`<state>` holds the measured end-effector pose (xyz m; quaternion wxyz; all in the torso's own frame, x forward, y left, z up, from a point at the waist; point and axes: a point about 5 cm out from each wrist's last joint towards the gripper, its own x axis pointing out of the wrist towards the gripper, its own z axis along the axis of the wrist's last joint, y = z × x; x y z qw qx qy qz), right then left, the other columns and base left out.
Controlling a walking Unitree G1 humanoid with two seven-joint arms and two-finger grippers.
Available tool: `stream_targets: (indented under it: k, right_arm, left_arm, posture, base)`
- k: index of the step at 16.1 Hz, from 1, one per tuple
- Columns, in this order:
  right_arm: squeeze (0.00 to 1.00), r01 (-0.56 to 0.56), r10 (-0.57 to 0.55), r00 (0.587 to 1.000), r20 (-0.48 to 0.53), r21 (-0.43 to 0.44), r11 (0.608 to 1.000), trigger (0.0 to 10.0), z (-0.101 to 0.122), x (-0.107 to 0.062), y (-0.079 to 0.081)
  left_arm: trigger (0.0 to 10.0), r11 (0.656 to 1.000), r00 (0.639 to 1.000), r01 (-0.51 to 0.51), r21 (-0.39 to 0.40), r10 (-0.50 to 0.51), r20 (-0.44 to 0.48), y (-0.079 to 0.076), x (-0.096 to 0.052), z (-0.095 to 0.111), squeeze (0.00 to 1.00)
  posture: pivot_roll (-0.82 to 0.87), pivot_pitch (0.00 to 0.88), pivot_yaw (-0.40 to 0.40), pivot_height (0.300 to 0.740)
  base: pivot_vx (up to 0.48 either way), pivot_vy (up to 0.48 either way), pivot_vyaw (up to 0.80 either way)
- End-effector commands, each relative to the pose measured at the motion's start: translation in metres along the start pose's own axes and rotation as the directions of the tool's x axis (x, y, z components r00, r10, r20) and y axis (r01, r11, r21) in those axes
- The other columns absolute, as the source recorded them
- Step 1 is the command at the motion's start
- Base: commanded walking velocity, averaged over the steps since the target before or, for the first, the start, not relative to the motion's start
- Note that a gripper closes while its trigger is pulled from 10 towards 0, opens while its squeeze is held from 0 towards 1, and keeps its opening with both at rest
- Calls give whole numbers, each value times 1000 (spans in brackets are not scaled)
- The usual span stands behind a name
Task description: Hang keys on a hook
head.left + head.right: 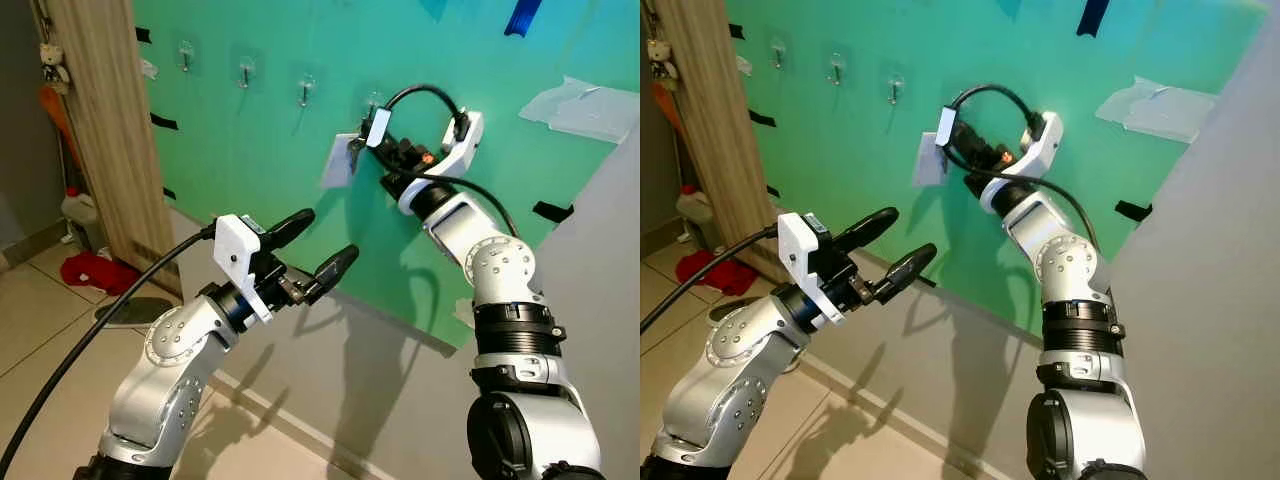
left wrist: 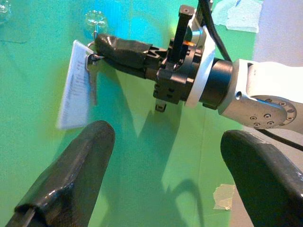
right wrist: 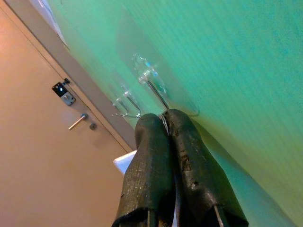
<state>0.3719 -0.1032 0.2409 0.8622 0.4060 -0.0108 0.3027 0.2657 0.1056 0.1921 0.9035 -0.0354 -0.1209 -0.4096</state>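
Keys (image 2: 91, 78) with a white tag (image 2: 74, 86) hang at the tips of the right hand (image 2: 100, 43), pinched between its two black fingers, which are pressed together. The key ring is right at a clear hook (image 2: 96, 21) on the green wall (image 1: 250, 140), just above the fingertips; whether the ring is already over the hook I cannot tell.

Going from left to right: a wooden post (image 1: 105, 130) stands at the far left, with a red cloth (image 1: 95, 270) on the floor near its foot. The left hand (image 1: 318, 250) is held up in front of the wall, below and to the left of the right hand, with its fingers spread apart and nothing between them. On the wall, three other hooks (image 1: 245, 72) sit in a row to the left of the right hand. The right arm (image 1: 470, 240) reaches up to the wall, and a black cable (image 1: 425, 92) loops over its wrist. To the right of it, a piece of clear tape (image 1: 580, 105) is stuck on the wall.
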Motion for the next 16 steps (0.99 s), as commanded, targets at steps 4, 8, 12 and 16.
stream_targets:
  k: [4,8,12,16]
  right_arm:
    - [1000,171,-173,984,-43,-41,984,10000,-12,-10,-27]
    - [1000,316,-267,949,169,-478,820,10000,5,-18,-32]
    - [1000,360,-276,933,230,-582,729,10000,3,-33,-32]
    - [1000,413,-293,911,292,-680,606,10000,-3,-70,-33]
  left_arm:
    - [10000,999,999,43,15,-43,-7,-6,4,1,0]
    - [10000,999,999,44,20,-44,-10,-5,4,2,0]
    - [10000,999,999,45,18,-45,-15,-6,4,1,0]
    - [10000,998,997,-36,59,40,-71,0,0,-10,0]
  posture:
    - [78,0,-122,740]
    - [77,0,-121,740]
    - [71,0,-120,740]
    - [49,0,-119,740]
  base:
    - [0,0,0]
    - [0,0,0]
    - [0,0,0]
    - [0,0,0]
